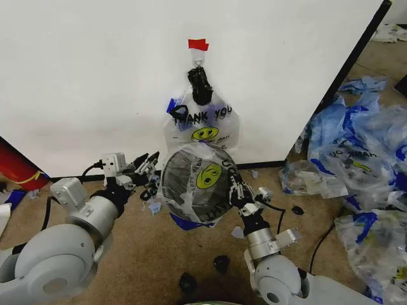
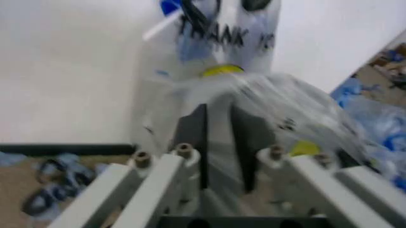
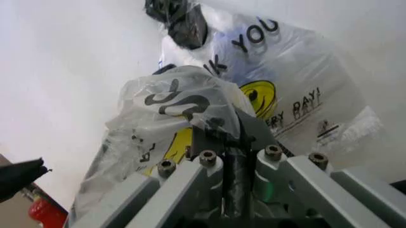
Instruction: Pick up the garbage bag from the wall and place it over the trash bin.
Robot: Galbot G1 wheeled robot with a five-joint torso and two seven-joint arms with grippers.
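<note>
The garbage bag [image 1: 206, 175], see-through with a yellow smiley face, lies stretched over the round black mesh trash bin [image 1: 184, 206] on the floor before the white wall [image 1: 95, 76]. My right gripper [image 1: 234, 189] is at the bin's right side, shut on a fold of the bag [image 3: 184, 102]; the right wrist view shows this gripper [image 3: 233, 142] pinching the film. My left gripper [image 1: 152, 164] is at the bin's left side. In the left wrist view it [image 2: 219, 142] stands slightly open, the bag [image 2: 279, 109] draped just ahead of its fingertips.
A flat bundle of like bags [image 1: 203, 124] tied with a black knot hangs from the hook [image 1: 198, 58] under red tape [image 1: 198, 44]. A big heap of blue-and-clear bags [image 1: 362, 159] covers the floor on the right. Black scraps [image 1: 220, 262] lie near me. A red object [image 1: 16, 168] stands at the left.
</note>
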